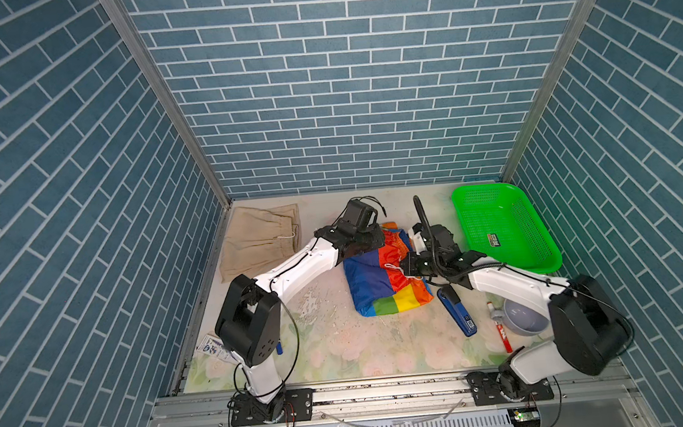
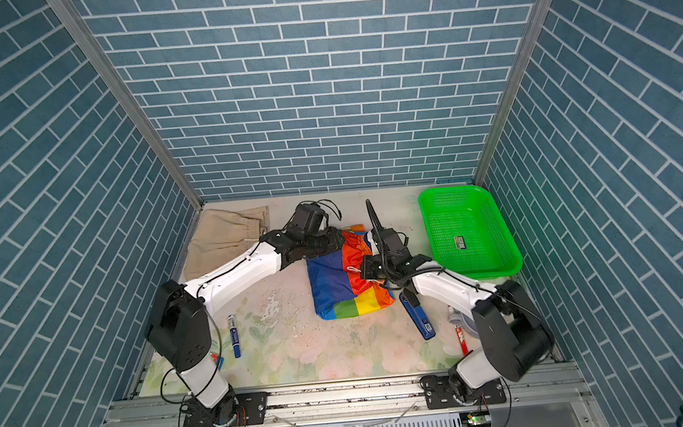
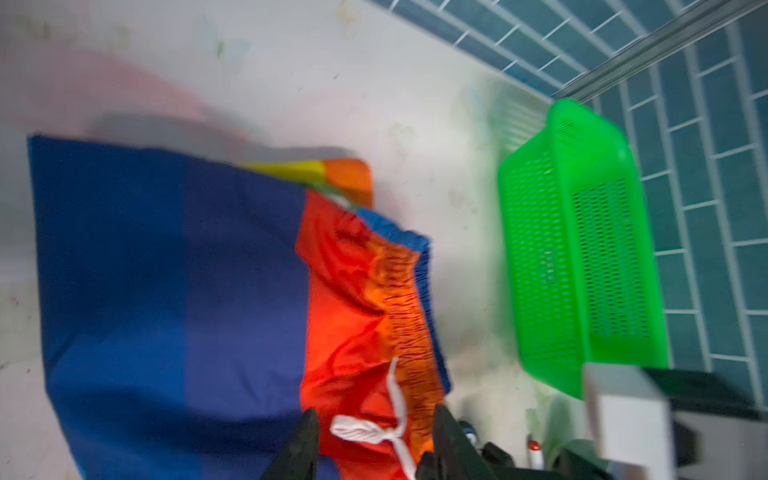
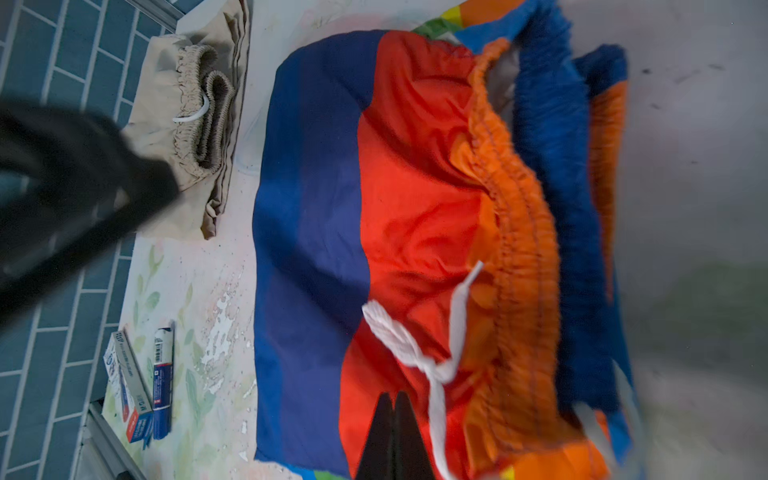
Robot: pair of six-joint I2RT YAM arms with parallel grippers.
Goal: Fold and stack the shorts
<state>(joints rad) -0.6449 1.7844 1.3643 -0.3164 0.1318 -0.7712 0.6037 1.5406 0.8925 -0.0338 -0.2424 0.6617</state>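
The rainbow-striped shorts (image 1: 372, 281) (image 2: 333, 286) lie loosely folded mid-table, the orange-red waistband (image 4: 519, 216) and white drawstring (image 4: 399, 336) facing up. The beige shorts (image 1: 256, 242) (image 4: 183, 124) lie folded at the back left corner. My left gripper (image 3: 376, 436) hovers over the far part of the striped pair. Its fingers (image 3: 305, 440) stand apart, with the drawstring knot (image 3: 361, 430) and red cloth showing between them. My right gripper (image 4: 394, 401) is shut, tips pressed together over the red panel next to the drawstring. In both top views the two wrists meet over this pair.
A green mesh basket (image 1: 494, 215) stands at the back right. A blue stapler (image 1: 458, 311), a red marker (image 1: 500, 331) and a grey bowl (image 1: 525, 317) lie by the right arm. A blue marker (image 2: 234, 335) and small boxes (image 4: 129, 399) lie front left.
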